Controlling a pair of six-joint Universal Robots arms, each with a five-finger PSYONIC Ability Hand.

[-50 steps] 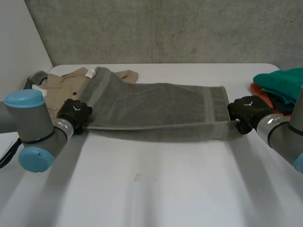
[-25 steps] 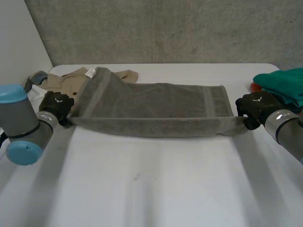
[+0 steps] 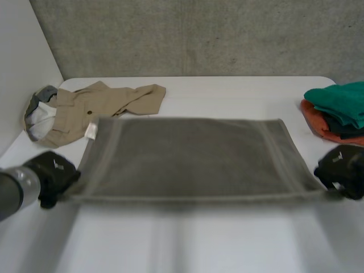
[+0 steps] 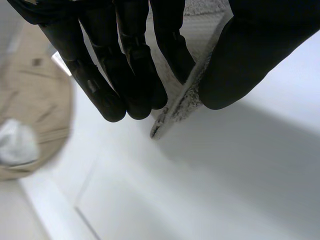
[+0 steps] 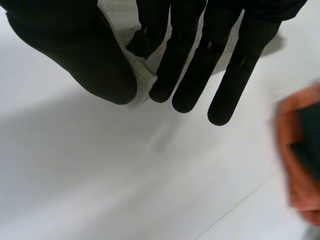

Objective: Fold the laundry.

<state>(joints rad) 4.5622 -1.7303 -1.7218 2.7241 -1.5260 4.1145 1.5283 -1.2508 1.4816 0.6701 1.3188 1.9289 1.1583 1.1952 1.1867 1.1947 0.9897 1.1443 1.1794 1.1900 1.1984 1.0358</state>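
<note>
A grey towel is stretched flat and wide across the middle of the table, with a white label at its far left corner. My left hand pinches the towel's near left corner between thumb and fingers. My right hand pinches the near right corner the same way, thumb against fingers. The near edge runs taut between the two hands, just above the table.
A beige garment lies crumpled at the far left of the table, also in the left wrist view. A stack of teal and orange cloths sits at the far right, its orange cloth beyond my right fingertips.
Both hands have pulled the towel's near edge toward the front of the table and outward. The towel slid off the beige garment and now lies spread out flat.
</note>
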